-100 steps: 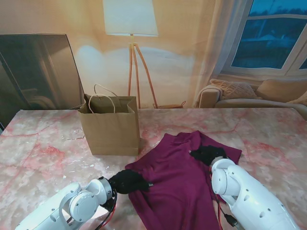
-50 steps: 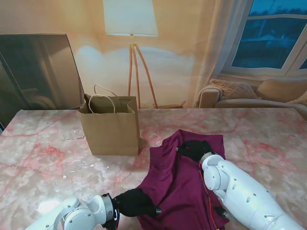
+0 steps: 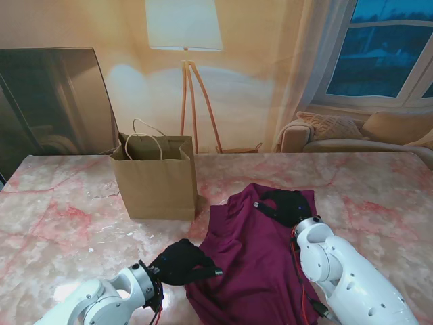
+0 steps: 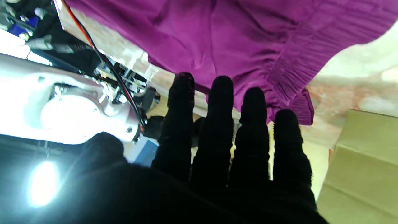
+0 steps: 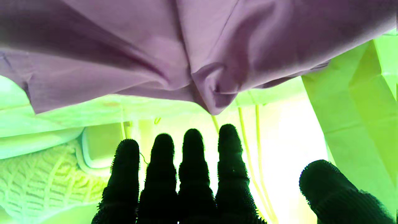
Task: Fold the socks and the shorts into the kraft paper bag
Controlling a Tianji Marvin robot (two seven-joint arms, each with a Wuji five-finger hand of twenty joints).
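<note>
Left hand (image 3: 181,262) flat, fingers extended, gripping nothing, beside shorts (image 3: 254,261); right hand (image 3: 287,205) held part open above their far edge. Kraft paper bag (image 3: 155,183) beyond left hand. Risk: fold springing back once released.

Your robot: two glossy white arms ending in black fuzzy hands.

You see rounded white shell segments on both arms, the left hand (image 3: 181,263) and right hand (image 3: 287,206) gloved in black textured fabric with five fingers (image 4: 221,102) each, and red and black cables (image 3: 302,284) running along the wrists.
</note>
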